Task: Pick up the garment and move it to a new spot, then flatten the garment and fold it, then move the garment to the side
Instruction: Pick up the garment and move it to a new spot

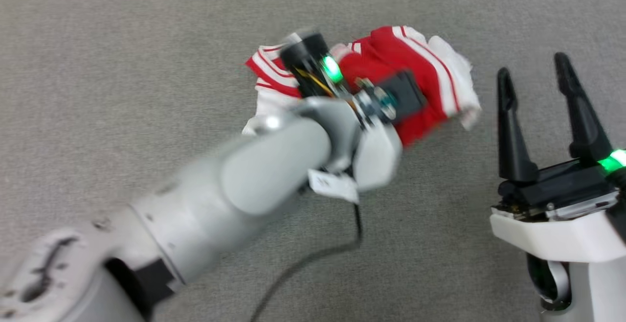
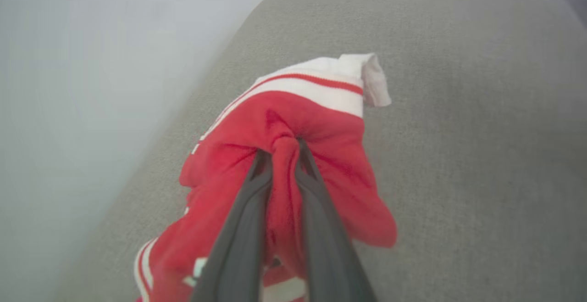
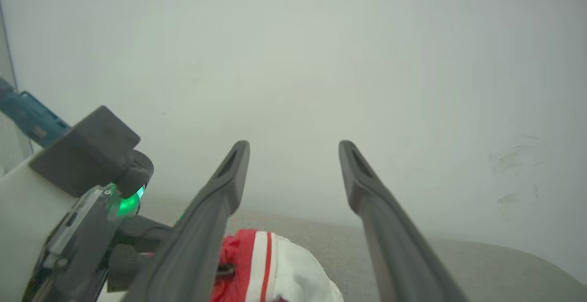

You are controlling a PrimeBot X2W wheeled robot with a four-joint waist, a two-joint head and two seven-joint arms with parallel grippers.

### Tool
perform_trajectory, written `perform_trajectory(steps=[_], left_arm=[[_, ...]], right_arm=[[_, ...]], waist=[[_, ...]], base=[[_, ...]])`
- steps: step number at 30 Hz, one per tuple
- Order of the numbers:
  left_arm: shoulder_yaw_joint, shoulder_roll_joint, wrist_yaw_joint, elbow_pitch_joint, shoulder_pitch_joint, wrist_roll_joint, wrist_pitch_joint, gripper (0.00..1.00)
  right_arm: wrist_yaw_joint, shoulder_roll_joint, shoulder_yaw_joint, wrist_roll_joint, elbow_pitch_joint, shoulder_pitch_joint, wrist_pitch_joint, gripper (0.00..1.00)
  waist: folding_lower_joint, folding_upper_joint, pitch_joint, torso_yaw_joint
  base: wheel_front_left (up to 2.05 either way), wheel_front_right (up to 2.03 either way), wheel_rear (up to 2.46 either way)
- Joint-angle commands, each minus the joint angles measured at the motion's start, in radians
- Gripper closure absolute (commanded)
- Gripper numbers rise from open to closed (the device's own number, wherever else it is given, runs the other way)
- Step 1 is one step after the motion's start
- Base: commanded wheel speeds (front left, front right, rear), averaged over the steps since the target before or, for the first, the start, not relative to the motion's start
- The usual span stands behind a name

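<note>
Grey fabric surface (image 1: pixel 146 67) beneath. Left jaws clamped on red fold of garment (image 2: pixel 321 123), rest bunched around them. Right jaws apart, empty, just beside. I judge it light, limp; pinch hem corners.

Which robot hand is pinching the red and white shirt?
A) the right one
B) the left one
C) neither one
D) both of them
B: the left gripper is shut on a bunch of the garment, while the right gripper stands open beside it, holding nothing.
</note>
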Motion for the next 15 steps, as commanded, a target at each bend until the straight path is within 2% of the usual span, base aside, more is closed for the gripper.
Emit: perform_trajectory(steps=[1, 8, 12, 15], left_arm=[[-0.013, -0.030, 0.000, 0.006, 0.036, 0.008, -0.010, 1.00], [-0.030, -0.116, 0.000, 0.043, 0.180, 0.072, 0.017, 1.00], [-0.030, -0.131, 0.000, 0.045, 0.257, 0.103, 0.039, 1.00], [-0.030, -0.133, 0.000, 0.060, 0.273, 0.089, 0.017, 1.00]], right_arm=[[-0.001, 0.004, -0.014, 0.004, -0.009, 0.004, -0.002, 0.00], [-0.001, 0.004, -0.038, 0.007, -0.004, 0.008, -0.002, 0.00], [-0.001, 0.004, -0.041, 0.004, 0.005, 0.010, -0.002, 0.00], [-0.001, 0.004, -0.045, -0.002, 0.013, 0.014, -0.002, 0.00]], waist=[[0.0001, 0.0000, 0.007, -0.012], [0.0001, 0.0000, 0.023, -0.027], [0.0001, 0.0000, 0.026, -0.024], [0.0001, 0.0000, 0.021, -0.013]], base=[[0.00, 0.00, 0.00], [0.00, 0.00, 0.00], [0.00, 0.00, 0.00], [0.00, 0.00, 0.00]])
